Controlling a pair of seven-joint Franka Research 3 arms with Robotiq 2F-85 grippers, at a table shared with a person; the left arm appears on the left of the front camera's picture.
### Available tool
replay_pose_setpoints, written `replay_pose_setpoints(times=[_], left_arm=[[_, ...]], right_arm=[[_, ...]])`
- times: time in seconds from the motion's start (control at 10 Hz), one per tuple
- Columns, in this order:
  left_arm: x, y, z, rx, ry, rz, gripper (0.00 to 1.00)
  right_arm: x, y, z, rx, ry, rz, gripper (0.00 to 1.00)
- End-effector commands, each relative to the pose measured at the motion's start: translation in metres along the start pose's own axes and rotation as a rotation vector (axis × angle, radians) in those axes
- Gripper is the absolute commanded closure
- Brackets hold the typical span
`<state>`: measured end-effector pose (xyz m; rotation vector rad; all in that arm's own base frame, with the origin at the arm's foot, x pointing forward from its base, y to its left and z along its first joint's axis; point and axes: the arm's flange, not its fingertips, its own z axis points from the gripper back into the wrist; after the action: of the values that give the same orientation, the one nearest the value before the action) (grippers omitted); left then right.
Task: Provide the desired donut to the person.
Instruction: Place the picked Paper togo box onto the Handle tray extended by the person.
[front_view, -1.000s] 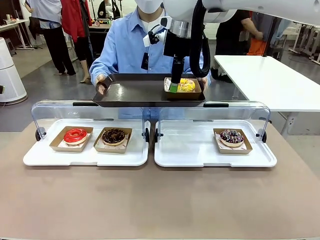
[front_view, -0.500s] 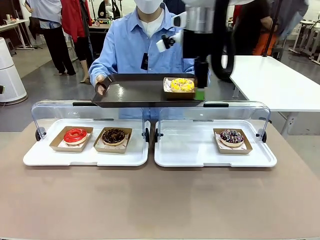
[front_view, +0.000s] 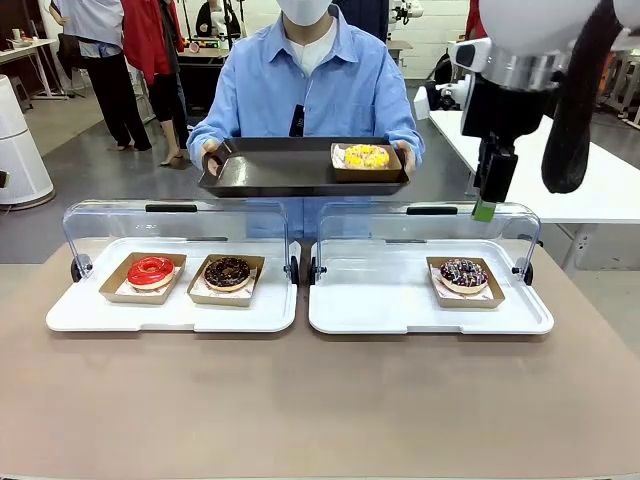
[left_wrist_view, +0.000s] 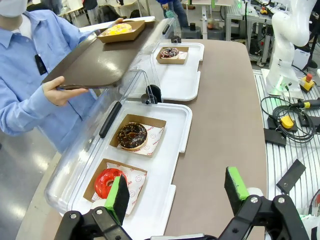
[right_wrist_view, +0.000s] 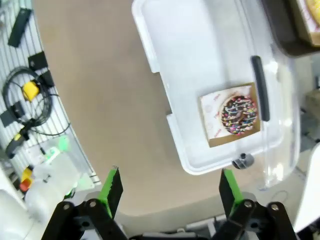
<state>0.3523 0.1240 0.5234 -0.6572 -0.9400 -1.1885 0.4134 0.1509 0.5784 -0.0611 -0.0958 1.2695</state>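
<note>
Brown table (front_view: 320, 410) before the person (front_view: 300, 90); grey floor (front_view: 110, 180), white side table (front_view: 545, 160).

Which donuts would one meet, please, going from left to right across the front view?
red donut → chocolate donut → yellow donut, up on the person's tray → sprinkled donut

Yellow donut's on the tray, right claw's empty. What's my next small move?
Probably draw the right claw back to the robot's side: it hangs open and empty, apart from the tray that the person holds, and the yellow donut already sits there.
</note>
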Motion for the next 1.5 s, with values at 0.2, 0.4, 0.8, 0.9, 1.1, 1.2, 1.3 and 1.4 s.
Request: replay_pose_setpoints(times=[0.2, 0.4, 0.8, 0.9, 1.1, 1.2, 1.3, 1.4], left_arm=[[0.001, -0.001, 0.001, 0.0, -0.011, -0.006, 0.0], [0.001, -0.001, 0.001, 0.0, -0.011, -0.006, 0.0], [0.001, -0.001, 0.001, 0.0, -0.011, -0.006, 0.0], [0.001, -0.001, 0.001, 0.0, -0.011, -0.006, 0.0], [0.001, -0.001, 0.001, 0.0, -0.011, -0.006, 0.0], [0.001, -0.001, 0.001, 0.0, -0.011, -0.006, 0.0], [0.001, -0.001, 0.001, 0.0, -0.011, -0.006, 0.0], [0.001, -0.001, 0.001, 0.0, -0.011, -0.006, 0.0]], right_arm=[[0.0, 0.0, 0.0, 0.0, 0.0, 0.0, 0.0], [0.0, 0.0, 0.0, 0.0, 0.0, 0.0, 0.0], [0.0, 0.0, 0.0, 0.0, 0.0, 0.0, 0.0], [0.001, -0.001, 0.0, -0.004, -0.007, 0.0, 0.0], [-0.066, -0.027, 0.002, 0.281, -0.403, 0.188, 0.0], [-0.101, -0.037, 0.0, 0.302, -0.567, 0.214, 0.0], [-0.134, -0.043, -0.002, 0.332, -0.737, 0.203, 0.0], [-0.168, -0.047, -0.009, 0.31, -0.858, 0.24, 0.0]])
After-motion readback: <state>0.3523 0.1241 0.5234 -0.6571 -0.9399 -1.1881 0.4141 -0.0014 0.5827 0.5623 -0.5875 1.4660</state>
